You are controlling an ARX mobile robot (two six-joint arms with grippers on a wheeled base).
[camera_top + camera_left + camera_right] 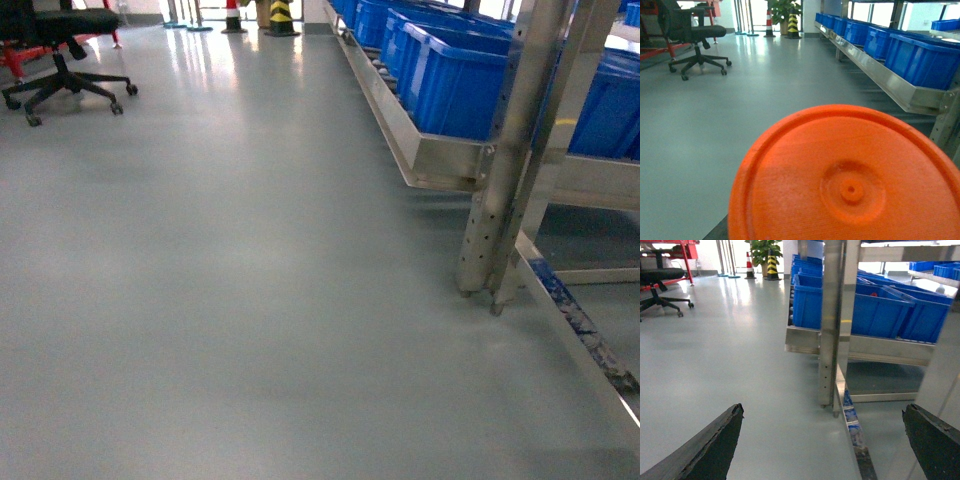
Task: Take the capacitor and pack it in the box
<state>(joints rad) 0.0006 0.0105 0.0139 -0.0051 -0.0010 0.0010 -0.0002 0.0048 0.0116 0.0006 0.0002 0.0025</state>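
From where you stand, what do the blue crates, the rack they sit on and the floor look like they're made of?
The blue crates look like moulded plastic: uniform colour, thick rolled rims, soft sheen. The rack looks like bare metal, probably aluminium or steel: silvery, brushed, with punched holes in the post. The floor looks like a smooth grey coated or resin surface, glossy enough to mirror the light.

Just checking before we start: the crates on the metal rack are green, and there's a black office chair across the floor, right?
Not quite: the crates on the metal rack are blue, as the head view shows. The black office chair is there across the floor.
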